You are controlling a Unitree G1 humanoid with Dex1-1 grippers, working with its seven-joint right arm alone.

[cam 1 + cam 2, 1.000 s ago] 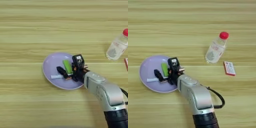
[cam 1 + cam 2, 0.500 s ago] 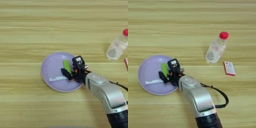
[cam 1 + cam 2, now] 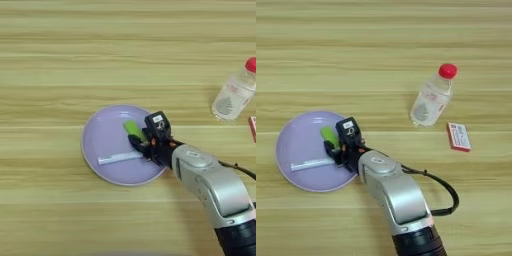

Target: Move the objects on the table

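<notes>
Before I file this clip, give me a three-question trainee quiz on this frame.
1. True or false: the white marker lies on the lavender plate.
2. The lime-green block is: A) on the plate, B) beside the bottle, C) on bare table.
3. What lies just right of the red-capped clear bottle?

Key: 1 true. 2 A. 3 The pink-red and white packet, flat on the table.

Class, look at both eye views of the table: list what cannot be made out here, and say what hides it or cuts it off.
- Marker: its right end, in both views, hidden by the gripper.
- Green block: its near end, covered by the gripper.
- Red and white packet: cut by the right edge in the left eye view; printing too small to read.
- Gripper's fingers: open or shut unclear.
</notes>
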